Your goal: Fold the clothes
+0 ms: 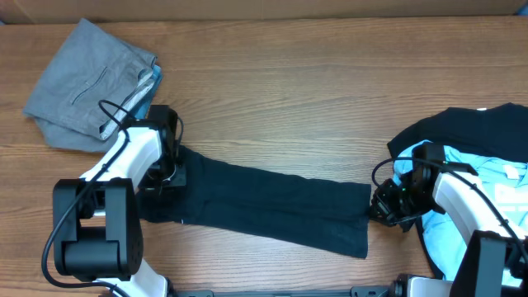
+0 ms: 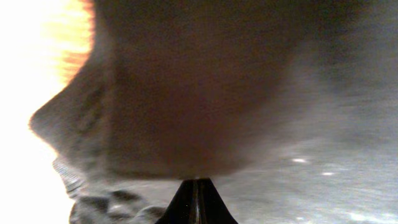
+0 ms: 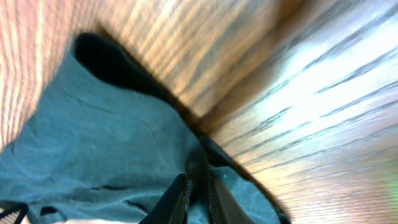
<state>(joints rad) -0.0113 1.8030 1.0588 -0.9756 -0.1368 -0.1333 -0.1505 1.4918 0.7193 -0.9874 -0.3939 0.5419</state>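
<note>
Overhead: dark navy garment [image 1: 272,202] lies as a long narrow band across the front-middle of the tabletop [image 1: 313,82], slanting slightly toward the front edge on its right end. It lies flat on the wood along its whole length.

Left pincer [image 1: 169,172] sits at the band's left end. In the left wrist view the pincer [image 2: 196,202] has its tips pressed together with dark cloth around them; picture blurred and overexposed on the left side. Read as closed on the dark navy garment.

Right pincer [image 1: 378,210] sits at the band's right end, by its rear corner. The right wrist view shows the fingers [image 3: 179,199] drawn close, a ridge of the garment's edge lying between them, bare wood just beyond the hem. Read as still part open at the same garment.

Grey garment [image 1: 87,87]: folded, rear-left corner of the tabletop, apart from the band.

Right edge: heap of a black garment [image 1: 470,128] and a light-blue tee [image 1: 503,177], partly under the right arm.
</note>
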